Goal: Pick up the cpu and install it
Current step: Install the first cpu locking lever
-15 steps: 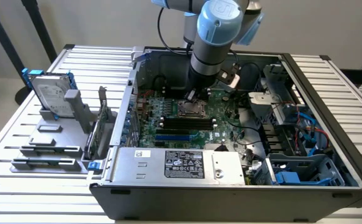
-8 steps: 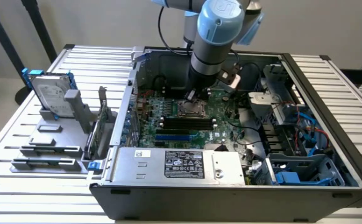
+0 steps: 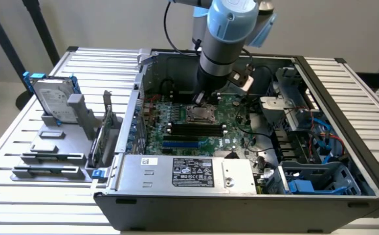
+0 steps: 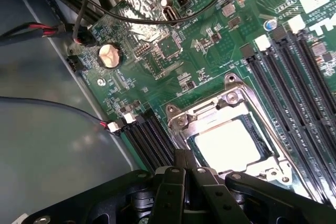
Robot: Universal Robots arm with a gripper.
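My jaws are pressed fully together, fingertip against fingertip, with nothing between them. My gripper (image 4: 185, 167) hangs just above the edge of the socket, touching nothing that I can make out. The cpu (image 4: 230, 143) lies flat in its socket (image 4: 231, 129) on the motherboard (image 4: 173, 45), its pale metal top glaring; whether it sits fully seated I cannot tell through the glare.

Around me stands the open computer case (image 3: 241, 205), its walls rising on every side of my arm (image 3: 225, 44). The power supply (image 3: 183, 171) fills the near side. Well apart, outside the case to the exterior view's left, the hard drive (image 3: 52, 100) stands upright in a grey holder. Black memory slots (image 4: 307, 87) run beside the socket. Thin black cables (image 4: 63, 30) cross the board's edge, and a round coin battery (image 4: 109, 55) sits close to them.
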